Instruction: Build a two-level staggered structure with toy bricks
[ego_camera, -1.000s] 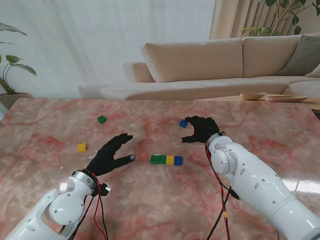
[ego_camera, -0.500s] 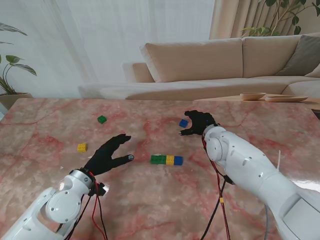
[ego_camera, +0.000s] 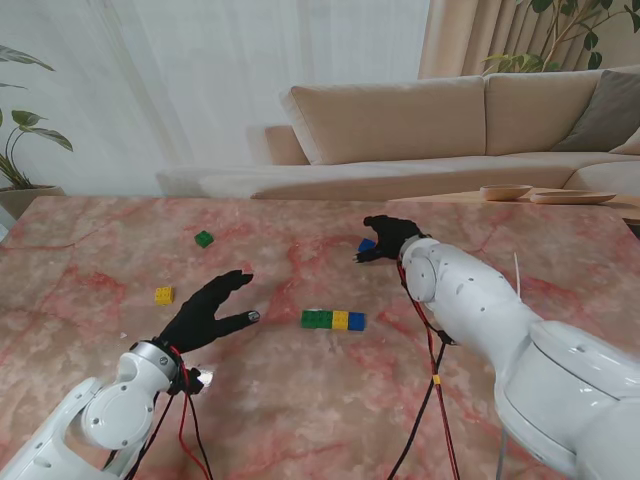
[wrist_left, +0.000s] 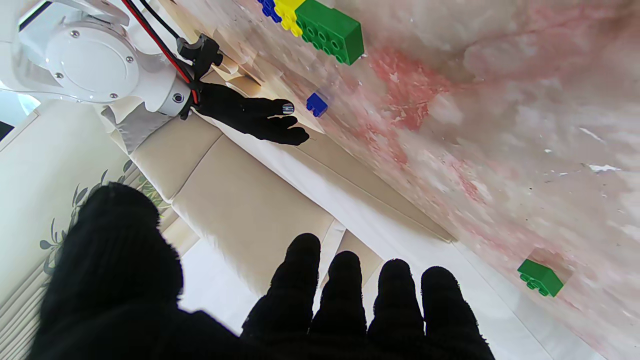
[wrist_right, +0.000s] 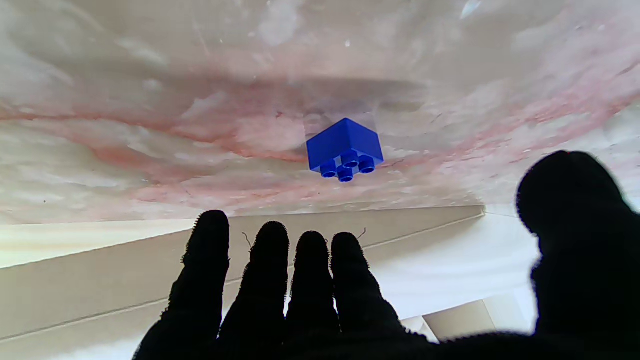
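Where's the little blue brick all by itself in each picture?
Stand view: the small blue brick sits far across the table, just left of the right hand.
Left wrist view: small blue brick beside the right hand's fingertips.
Right wrist view: mid-picture, beyond the fingers.
Shared landmark: the right hand.

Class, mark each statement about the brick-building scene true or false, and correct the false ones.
1. The right hand holds the loose blue brick. False: its fingers are apart, and the brick sits on the table untouched.
2. A green, yellow and blue row of bricks lies between the two arms. True.
3. A second level is already stacked on that row. False: it is one level.
4. The left hand is open and holds nothing. True.
5. A loose yellow brick lies left of the left hand. True.
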